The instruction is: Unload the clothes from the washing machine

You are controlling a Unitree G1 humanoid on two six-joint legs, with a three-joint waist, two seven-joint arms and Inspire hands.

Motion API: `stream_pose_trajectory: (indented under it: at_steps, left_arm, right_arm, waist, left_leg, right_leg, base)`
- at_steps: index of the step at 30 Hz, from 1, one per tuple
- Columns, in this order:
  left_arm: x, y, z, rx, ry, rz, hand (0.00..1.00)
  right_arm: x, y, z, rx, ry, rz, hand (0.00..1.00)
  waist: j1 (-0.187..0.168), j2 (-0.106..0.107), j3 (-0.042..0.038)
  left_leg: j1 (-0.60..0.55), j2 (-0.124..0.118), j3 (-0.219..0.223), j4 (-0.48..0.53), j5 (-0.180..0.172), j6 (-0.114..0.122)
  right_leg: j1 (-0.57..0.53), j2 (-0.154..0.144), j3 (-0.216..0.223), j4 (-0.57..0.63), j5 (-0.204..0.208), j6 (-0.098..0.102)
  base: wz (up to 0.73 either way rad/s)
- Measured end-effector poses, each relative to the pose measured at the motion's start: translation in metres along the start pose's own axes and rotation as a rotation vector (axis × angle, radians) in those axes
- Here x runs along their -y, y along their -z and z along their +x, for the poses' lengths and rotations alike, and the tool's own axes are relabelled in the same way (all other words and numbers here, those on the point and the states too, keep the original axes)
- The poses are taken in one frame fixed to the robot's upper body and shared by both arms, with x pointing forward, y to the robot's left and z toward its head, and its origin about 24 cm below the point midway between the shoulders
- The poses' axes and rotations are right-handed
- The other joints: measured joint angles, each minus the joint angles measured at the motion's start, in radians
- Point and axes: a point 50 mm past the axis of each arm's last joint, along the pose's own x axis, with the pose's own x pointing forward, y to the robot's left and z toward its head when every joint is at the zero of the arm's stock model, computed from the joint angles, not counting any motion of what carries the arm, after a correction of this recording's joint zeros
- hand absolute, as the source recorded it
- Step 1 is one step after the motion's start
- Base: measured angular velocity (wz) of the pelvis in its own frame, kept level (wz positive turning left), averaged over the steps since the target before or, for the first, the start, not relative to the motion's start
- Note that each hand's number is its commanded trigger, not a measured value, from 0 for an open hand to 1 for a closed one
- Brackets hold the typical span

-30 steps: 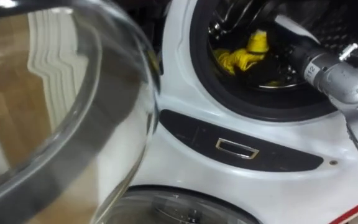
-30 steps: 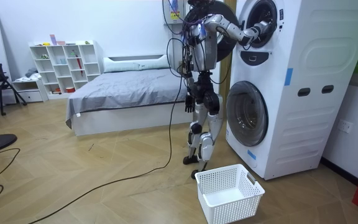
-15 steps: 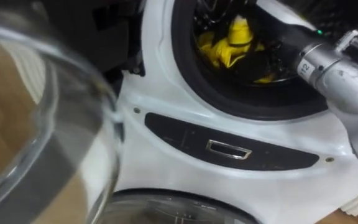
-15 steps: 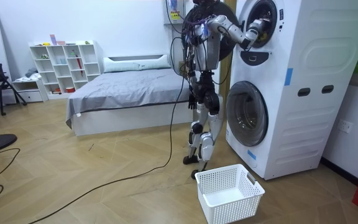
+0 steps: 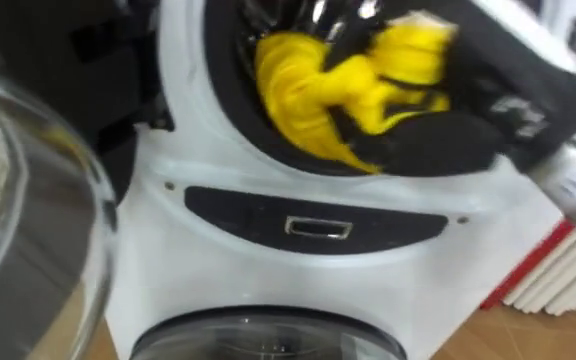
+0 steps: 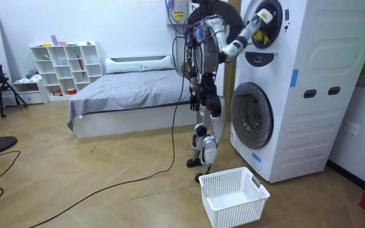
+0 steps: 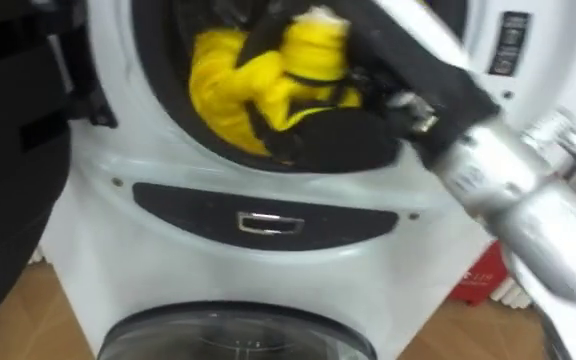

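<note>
Right hand (image 7: 340, 132) clenched round yellow garment (image 7: 230, 82) at upper drum mouth of washing machine (image 7: 178, 265) — glass door (image 5: 28, 235) open at left; white basket (image 6: 233, 196) on floor.

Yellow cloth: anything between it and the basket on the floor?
Nothing visible. The right hand holds the yellow cloth at the upper drum's mouth; the white basket stands on the floor before the lower machine, by the robot's feet, with open air between. The open door is off to the robot's left.

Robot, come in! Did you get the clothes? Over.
Right hand shut on yellow cloth. Cloth at the drum mouth. Glass door open, out of the way.
</note>
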Motion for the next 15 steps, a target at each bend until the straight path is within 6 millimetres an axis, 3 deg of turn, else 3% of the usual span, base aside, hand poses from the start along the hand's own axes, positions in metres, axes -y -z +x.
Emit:
stream_pose_trajectory:
  at_steps: [4, 7, 9, 11, 13, 15]
  left_arm:
    - [0.005, 0.002, -0.001, 0.009, 0.01, -0.022, 0.0]
    - [0.001, 0.006, -0.001, 0.008, -0.005, -0.063, 0.0]
    - [-0.002, 0.006, 0.0, 0.014, -0.015, -0.088, 0.0]
    - [-0.006, 0.005, 0.0, 0.027, -0.025, -0.102, 0.0]
    - [-0.008, 0.005, 0.0, 0.029, -0.029, -0.11, 0.0]
    - [-0.007, 0.006, 0.0, 0.025, -0.027, -0.108, 0.0]
  right_arm:
    - [-0.003, 0.037, -0.032, -0.215, 0.071, 0.072, 1.0]
    - [0.004, 0.046, -0.045, -0.279, 0.125, 0.065, 1.0]
    - [0.01, 0.044, -0.046, -0.272, 0.154, 0.055, 1.0]
    - [0.016, 0.043, -0.048, -0.268, 0.188, 0.048, 1.0]
    - [0.019, 0.042, -0.048, -0.264, 0.206, 0.044, 1.0]
    - [0.021, 0.042, -0.05, -0.266, 0.214, 0.035, 1.0]
  waist:
    - [-0.026, 0.033, -0.0046]
    - [-0.038, 0.031, -0.003]
    - [-0.046, 0.023, -0.0032]
    - [-0.058, 0.0, -0.0058]
    - [-0.062, -0.016, 0.0001]
    - [-0.067, -0.031, -0.0012]
  left_leg:
    - [-0.004, -0.001, 0.018, -0.001, 0.0, 0.0]
    - [0.004, 0.0, 0.033, -0.006, 0.001, -0.001]
    - [0.007, -0.001, 0.036, -0.01, 0.0, -0.002]
    - [0.013, 0.002, 0.041, -0.012, -0.003, -0.007]
    - [0.013, 0.005, 0.045, -0.01, -0.005, -0.01]
    - [0.012, 0.007, 0.045, -0.009, -0.009, -0.012]
  right_leg:
    - [-0.013, 0.001, 0.017, -0.001, -0.001, 0.001]
    - [-0.014, 0.006, 0.03, -0.004, -0.001, 0.001]
    - [-0.013, 0.01, 0.034, -0.005, -0.002, 0.0]
    - [-0.011, 0.017, 0.048, -0.005, -0.004, -0.003]
    - [-0.013, 0.022, 0.057, -0.005, -0.004, -0.003]
    - [-0.014, 0.024, 0.065, -0.005, -0.004, -0.004]
  base:
    - [-0.13]
    - [-0.1]
    - [-0.09]
    - [-0.08]
    - [-0.09]
    - [-0.07]
